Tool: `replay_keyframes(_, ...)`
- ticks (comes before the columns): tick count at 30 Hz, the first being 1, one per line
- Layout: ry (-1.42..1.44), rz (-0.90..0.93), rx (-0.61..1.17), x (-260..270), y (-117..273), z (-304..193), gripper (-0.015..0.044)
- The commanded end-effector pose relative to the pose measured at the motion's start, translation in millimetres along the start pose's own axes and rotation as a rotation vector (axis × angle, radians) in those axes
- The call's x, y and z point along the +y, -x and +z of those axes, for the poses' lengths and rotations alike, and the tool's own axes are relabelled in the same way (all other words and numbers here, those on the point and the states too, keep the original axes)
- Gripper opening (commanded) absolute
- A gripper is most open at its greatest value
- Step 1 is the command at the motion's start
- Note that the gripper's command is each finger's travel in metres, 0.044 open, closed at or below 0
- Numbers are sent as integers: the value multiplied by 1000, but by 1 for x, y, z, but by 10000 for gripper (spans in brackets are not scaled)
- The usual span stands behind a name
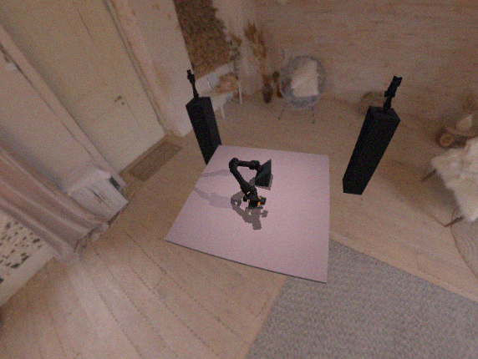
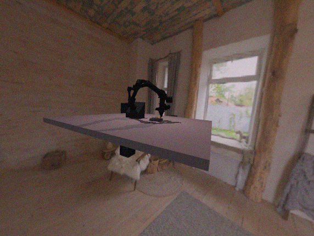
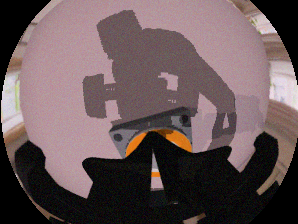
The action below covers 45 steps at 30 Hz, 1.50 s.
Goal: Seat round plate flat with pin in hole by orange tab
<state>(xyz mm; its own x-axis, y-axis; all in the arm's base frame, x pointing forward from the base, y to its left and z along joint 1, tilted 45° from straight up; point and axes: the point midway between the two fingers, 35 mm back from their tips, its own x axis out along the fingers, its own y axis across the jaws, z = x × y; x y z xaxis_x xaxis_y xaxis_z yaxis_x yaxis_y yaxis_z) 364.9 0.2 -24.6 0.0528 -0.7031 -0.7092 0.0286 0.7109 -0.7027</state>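
Note:
The round plate (image 3: pixel 183 144) shows as an orange ring on the grey base (image 3: pixel 120 145) (image 2: pixel 155 119) in the wrist view. The fingers hide the plate's middle and near part, so the post, the pin, the tab and its hole cannot be made out. Whether the plate lies flat or tilted cannot be told. My gripper (image 3: pixel 151 134) (image 2: pixel 161 116) is shut with nothing visible between its fingertips. It points down over the plate, with its tips at or just above it; contact cannot be told.
The base stands on the pink table top (image 1: pixel 292 234) (image 2: pixel 178 140), in front of the arm's dark mount (image 1: pixel 263 176) (image 2: pixel 135 113). Two tall black pillars (image 1: pixel 205 127) (image 1: pixel 369 150) stand beyond the table's edges. The arm's shadow falls across the table around the base.

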Motion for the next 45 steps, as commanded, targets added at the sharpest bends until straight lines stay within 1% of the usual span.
replay_keyframes(1, 3, -6, 3, -7, -1, 0, 0)
replay_keyframes(34, 4, -8, 4, -48, 3, -13, 0)
replay_keyframes(45, 5, -8, 4, -54, 3, -19, 0)
